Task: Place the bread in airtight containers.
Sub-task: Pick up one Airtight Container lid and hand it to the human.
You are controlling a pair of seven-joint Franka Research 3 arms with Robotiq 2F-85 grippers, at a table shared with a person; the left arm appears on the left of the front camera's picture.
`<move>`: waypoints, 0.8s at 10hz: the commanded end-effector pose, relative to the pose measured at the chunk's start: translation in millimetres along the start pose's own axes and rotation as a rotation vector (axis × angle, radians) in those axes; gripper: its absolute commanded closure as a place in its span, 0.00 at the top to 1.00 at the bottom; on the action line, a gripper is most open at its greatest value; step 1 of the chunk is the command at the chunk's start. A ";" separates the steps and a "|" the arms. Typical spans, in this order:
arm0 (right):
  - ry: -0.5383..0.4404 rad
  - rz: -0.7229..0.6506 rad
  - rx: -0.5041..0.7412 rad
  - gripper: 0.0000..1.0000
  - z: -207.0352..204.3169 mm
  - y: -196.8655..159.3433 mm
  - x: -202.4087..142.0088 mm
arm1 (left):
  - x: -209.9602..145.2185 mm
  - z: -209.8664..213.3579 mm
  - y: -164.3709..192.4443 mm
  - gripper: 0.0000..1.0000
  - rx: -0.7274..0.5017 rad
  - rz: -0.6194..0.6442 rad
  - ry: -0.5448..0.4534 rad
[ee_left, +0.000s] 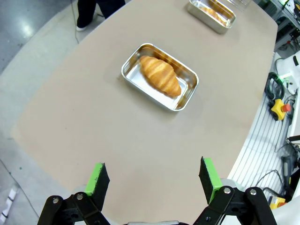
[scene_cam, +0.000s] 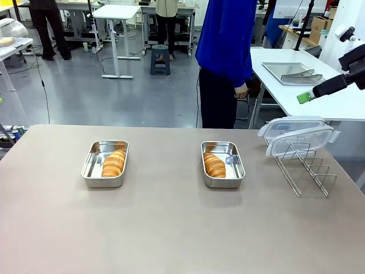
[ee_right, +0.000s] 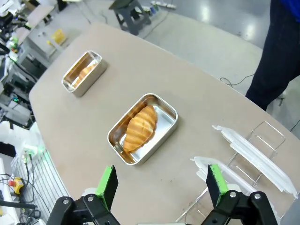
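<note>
Beige tabletop (scene_cam: 171,228), left gripper (ee_left: 153,176) and right gripper (ee_right: 163,180) gaping empty: clear plastic lids (scene_cam: 296,134) at right, seemingly loose, could topple if nudged.

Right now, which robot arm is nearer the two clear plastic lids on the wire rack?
Right. The right jaws hang open close by the clear plastic lids; the left jaws hang past the farther shiny steel container, at the table's other end.

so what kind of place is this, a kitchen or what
Probably a robotics lab or workshop, not a kitchen: white height-adjustable desks stand on a bare grey floor, and an emergency-stop button and loose cables lie beside the table.
</note>
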State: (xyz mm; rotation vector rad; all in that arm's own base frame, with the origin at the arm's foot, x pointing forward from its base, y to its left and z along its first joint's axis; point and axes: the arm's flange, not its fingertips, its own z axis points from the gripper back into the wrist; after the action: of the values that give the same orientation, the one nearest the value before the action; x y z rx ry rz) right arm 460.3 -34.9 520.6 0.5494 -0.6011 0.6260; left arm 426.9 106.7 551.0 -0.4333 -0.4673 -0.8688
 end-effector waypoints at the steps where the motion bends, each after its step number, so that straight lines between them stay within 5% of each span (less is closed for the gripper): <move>1: 0.000 0.000 0.000 1.00 0.0 0.0 0.0 | 2.4 2.3 -0.5 1.00 -0.010 -0.002 -0.011; 2: 0.021 0.053 -0.083 1.00 6.2 -1.7 11.6 | 2.4 2.3 -0.5 1.00 -0.010 -0.002 -0.011; 6: 0.386 0.496 -0.339 1.00 -31.3 10.4 34.5 | 2.4 2.3 -0.5 1.00 -0.010 -0.002 -0.011; 8: 0.668 0.747 -0.348 1.00 -38.4 31.8 31.9 | 2.4 2.3 -0.5 1.00 -0.010 -0.002 -0.011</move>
State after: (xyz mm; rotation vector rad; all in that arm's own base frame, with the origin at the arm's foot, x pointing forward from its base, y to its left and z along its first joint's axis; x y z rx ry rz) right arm 483.5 23.2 519.9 -0.1241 -0.3117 1.2028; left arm 427.2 106.6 550.8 -0.4333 -0.4662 -0.8688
